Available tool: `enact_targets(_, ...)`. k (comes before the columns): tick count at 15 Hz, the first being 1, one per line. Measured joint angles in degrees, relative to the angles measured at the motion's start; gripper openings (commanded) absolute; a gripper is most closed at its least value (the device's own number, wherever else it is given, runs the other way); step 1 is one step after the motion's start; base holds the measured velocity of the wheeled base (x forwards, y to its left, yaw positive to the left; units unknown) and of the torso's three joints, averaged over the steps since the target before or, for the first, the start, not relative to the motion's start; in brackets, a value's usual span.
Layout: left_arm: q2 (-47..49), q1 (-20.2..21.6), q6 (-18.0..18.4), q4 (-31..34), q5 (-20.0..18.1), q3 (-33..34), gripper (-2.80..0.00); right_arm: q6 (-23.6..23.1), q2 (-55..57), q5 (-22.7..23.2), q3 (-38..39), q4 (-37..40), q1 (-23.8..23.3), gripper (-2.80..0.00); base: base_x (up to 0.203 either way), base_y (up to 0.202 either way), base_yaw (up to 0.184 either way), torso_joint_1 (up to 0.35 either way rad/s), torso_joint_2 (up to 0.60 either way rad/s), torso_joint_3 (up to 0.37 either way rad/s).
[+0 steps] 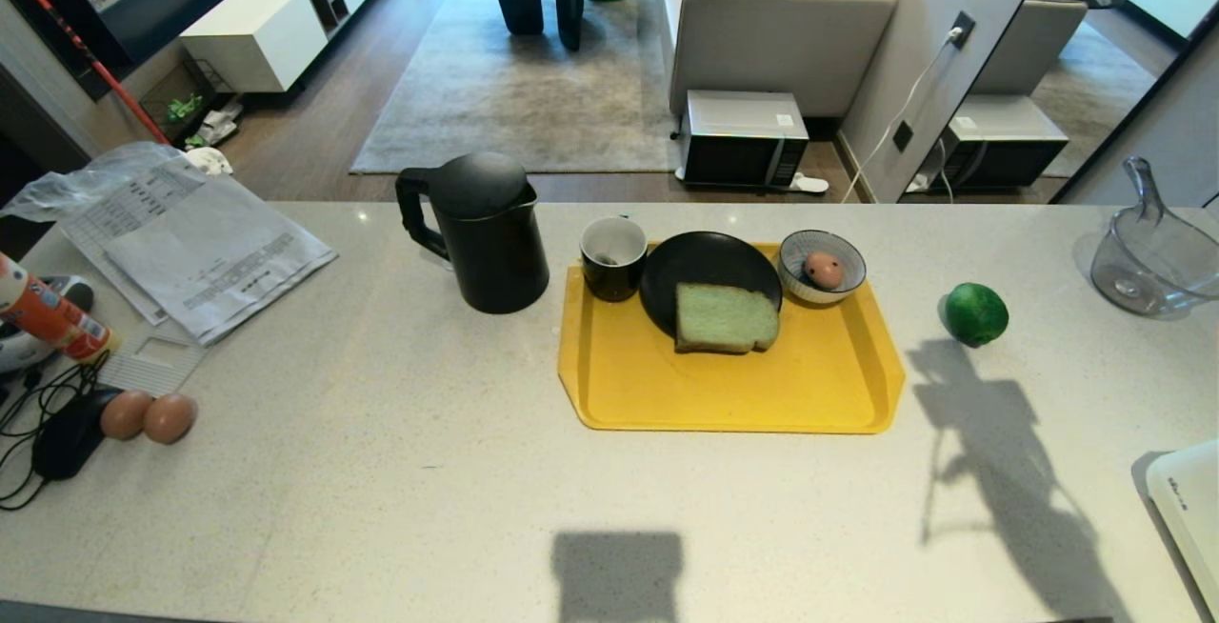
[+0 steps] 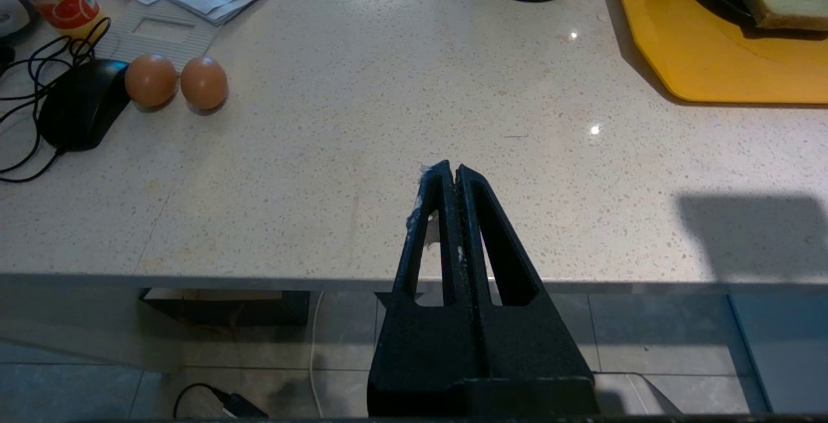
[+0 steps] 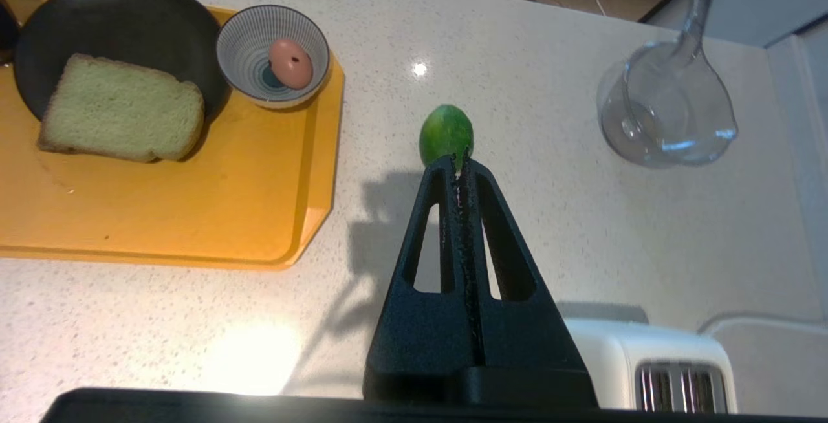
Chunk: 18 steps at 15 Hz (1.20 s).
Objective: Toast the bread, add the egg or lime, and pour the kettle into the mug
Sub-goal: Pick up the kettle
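The pale green bread [image 1: 726, 318] leans on a black plate [image 1: 705, 271] on the yellow tray [image 1: 733, 394]. The spotted egg [image 1: 824, 270] lies in a striped bowl [image 1: 822, 266]. The black mug [image 1: 613, 258] stands at the tray's far left corner, and the black kettle [image 1: 481, 231] is left of it. The lime [image 1: 975, 313] rests on the counter right of the tray. My right gripper [image 3: 460, 162] is shut and empty, raised above the counter on the near side of the lime [image 3: 446, 135]. My left gripper [image 2: 453, 168] is shut and empty over the counter's front edge.
Two brown eggs [image 1: 149, 415], a black mouse [image 1: 67, 432], papers [image 1: 190, 242] and an orange bottle [image 1: 48, 313] lie at the left. A clear jug [image 1: 1148, 256] sits far right. A white toaster [image 3: 673, 365] stands at the near right.
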Motion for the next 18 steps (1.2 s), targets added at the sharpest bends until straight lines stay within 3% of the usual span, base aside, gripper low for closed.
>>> enact_targets(11, 0.0, 0.0, 0.0, 0.0, 0.0, 0.0, -2.8, 6.9, -41.6, -4.4, 24.9, -0.1, -0.8, -2.8, 0.0, 0.0, 0.0, 0.0, 0.0, 0.0)
enact_targets(18, 0.0, 0.0, 0.0, 0.0, 0.0, 0.0, -2.8, 7.2, -59.6, -3.4, 43.7, -0.3, -1.9, -2.8, 0.0, 0.0, 0.0, 0.0, 0.0, 0.0)
